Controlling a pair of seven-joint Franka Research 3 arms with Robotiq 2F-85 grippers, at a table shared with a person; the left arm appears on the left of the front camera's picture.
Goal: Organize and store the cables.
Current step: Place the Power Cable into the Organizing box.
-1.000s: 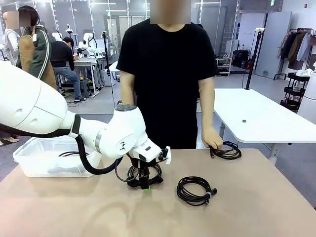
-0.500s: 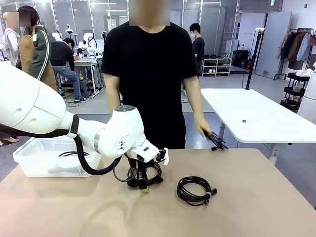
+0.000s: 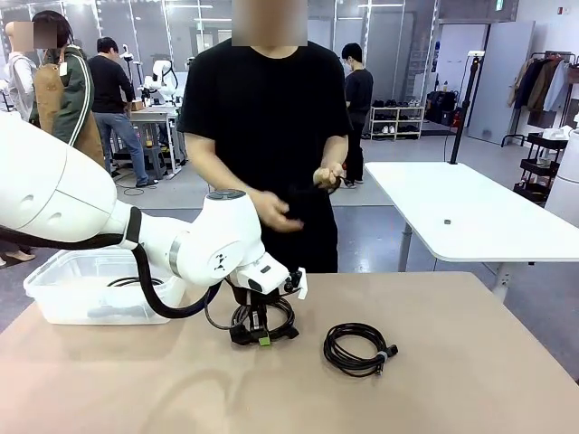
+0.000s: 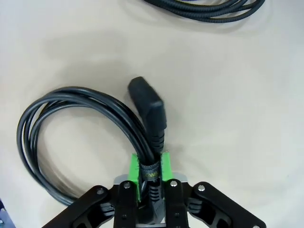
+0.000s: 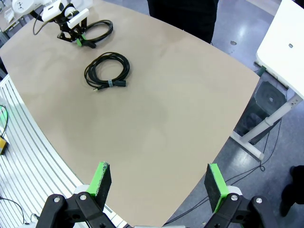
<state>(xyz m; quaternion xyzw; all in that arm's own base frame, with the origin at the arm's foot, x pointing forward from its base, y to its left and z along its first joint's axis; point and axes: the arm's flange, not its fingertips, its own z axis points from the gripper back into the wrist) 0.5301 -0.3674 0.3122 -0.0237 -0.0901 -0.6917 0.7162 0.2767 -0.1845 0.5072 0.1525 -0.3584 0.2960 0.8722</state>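
L jaws pinch tight on one cable coil (image 4: 76, 95) near its plug (image 4: 148, 102), coil lying on the table (image 3: 470, 362). 2nd coil (image 3: 357, 349) lies near it, not touching. R jaws wide apart, holding nothing.

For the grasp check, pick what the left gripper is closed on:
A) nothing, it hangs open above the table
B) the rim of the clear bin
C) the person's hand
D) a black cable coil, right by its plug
D: in the left wrist view the left gripper pinches the bundled strands of the cable coil between its green pads, just below the plug.
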